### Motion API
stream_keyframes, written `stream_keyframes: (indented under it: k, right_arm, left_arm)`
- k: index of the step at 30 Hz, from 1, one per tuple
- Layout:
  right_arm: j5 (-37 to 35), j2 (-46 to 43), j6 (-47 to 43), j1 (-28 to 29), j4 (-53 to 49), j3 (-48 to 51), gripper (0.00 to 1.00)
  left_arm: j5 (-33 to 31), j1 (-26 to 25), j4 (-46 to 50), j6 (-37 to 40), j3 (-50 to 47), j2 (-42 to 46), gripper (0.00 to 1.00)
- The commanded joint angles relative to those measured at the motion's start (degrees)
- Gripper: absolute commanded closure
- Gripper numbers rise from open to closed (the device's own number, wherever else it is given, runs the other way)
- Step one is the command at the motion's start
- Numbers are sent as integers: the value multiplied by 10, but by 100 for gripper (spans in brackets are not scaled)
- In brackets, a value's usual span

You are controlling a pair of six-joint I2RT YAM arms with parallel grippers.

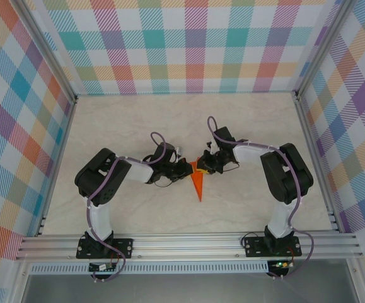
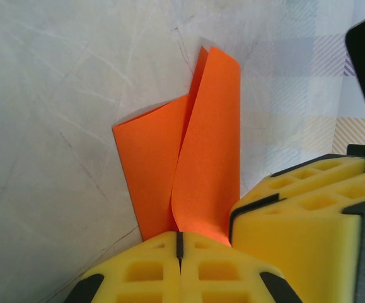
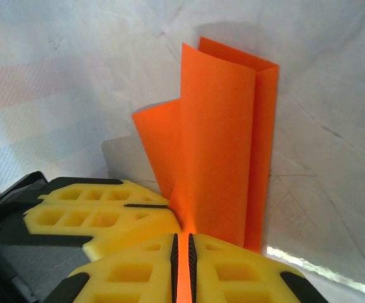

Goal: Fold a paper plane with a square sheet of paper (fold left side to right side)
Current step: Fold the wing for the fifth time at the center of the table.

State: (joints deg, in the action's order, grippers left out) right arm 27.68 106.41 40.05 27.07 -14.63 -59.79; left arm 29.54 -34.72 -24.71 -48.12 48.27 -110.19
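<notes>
The orange paper (image 1: 198, 184) lies on the surface (image 1: 138, 126) as a narrow creased shape. In the top view its long axis runs from its far end towards the arm bases, tapering to a point at the near end. Both hands meet at that far end: the left hand (image 1: 185, 169) comes in from the paper's left side and the right hand (image 1: 207, 164) from its right, so neither is clearly nearer. In the right wrist view the right hand's pads (image 3: 220, 271) are closed narrow, and a thin orange line between them is the paper seen through the open gap. In the left wrist view the left hand's pads (image 2: 144, 265) are pressed together. The paper's crease runs straight into their seam, so it appears to pinch the paper. Beyond both hands the paper does not lie flat, and one flap curls up off the surface beside the layer under it. Carrying the left side over to the right probably means swinging that raised flap across the long axis. The right hand has no grip to serve as the anchor, and the left hand sits on the side that has to travel.
</notes>
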Motion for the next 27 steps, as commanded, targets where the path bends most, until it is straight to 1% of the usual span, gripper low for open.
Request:
stream_keyframes:
  k: [1, 16, 23, 25, 27]
  right_arm:
    - [-2, 12, -3, 3, -6, -14, 85]
    - [-16, 31, -9, 3, -14, -12, 85]
    - [-45, 42, -11, 3, -60, -18, 85]
    - [-52, 44, -10, 3, -67, -16, 85]
    - [-59, 48, -9, 3, -73, -13, 86]
  left_arm:
    - [-36, 11, 27, 23, 9, -21, 100]
    - [-50, 19, 37, 20, 1, -23, 100]
    - [-46, 23, 30, 16, -4, -19, 100]
    - [-41, 24, 26, 14, -7, -10, 97]
    - [-40, 25, 29, 15, -11, 7, 91]
